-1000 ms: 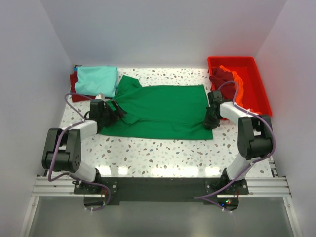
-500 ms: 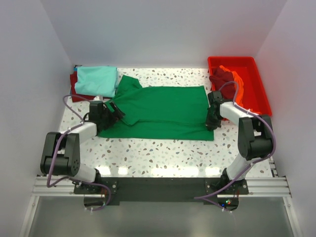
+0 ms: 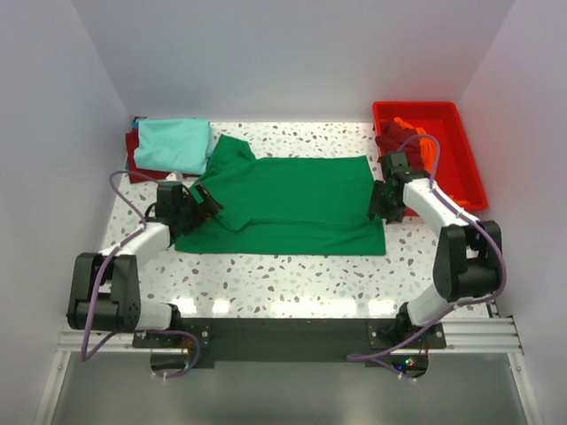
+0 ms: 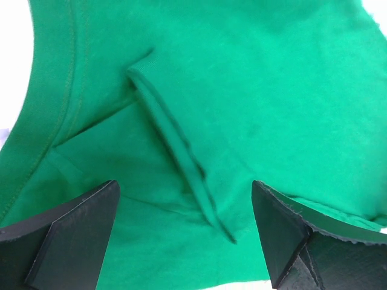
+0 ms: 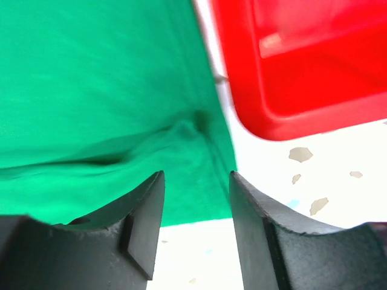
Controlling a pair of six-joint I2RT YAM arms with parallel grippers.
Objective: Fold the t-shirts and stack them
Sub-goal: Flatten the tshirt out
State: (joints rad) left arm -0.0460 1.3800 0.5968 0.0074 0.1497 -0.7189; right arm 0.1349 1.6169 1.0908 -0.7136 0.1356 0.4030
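Note:
A bright green t-shirt (image 3: 297, 202) lies spread flat on the speckled table, its collar end at the left. My left gripper (image 3: 205, 200) is open over its left part, above a folded sleeve seam (image 4: 175, 145). My right gripper (image 3: 379, 202) is open over the shirt's right hem corner (image 5: 199, 175); it grips nothing. A folded light teal shirt (image 3: 174, 143) lies on a dark red one (image 3: 133, 152) at the back left. A dark red shirt (image 3: 393, 137) and an orange shirt (image 3: 427, 149) lie crumpled in the red tray (image 3: 465, 168).
The red tray's corner (image 5: 290, 78) is close to my right gripper, just right of the green hem. White walls close in the table on the left, back and right. Bare speckled table (image 3: 292, 274) lies in front of the shirt.
The green shirt's front edge lies about where it was. My left gripper has shifted slightly toward the front. My right gripper has lifted toward the back, near the tray.

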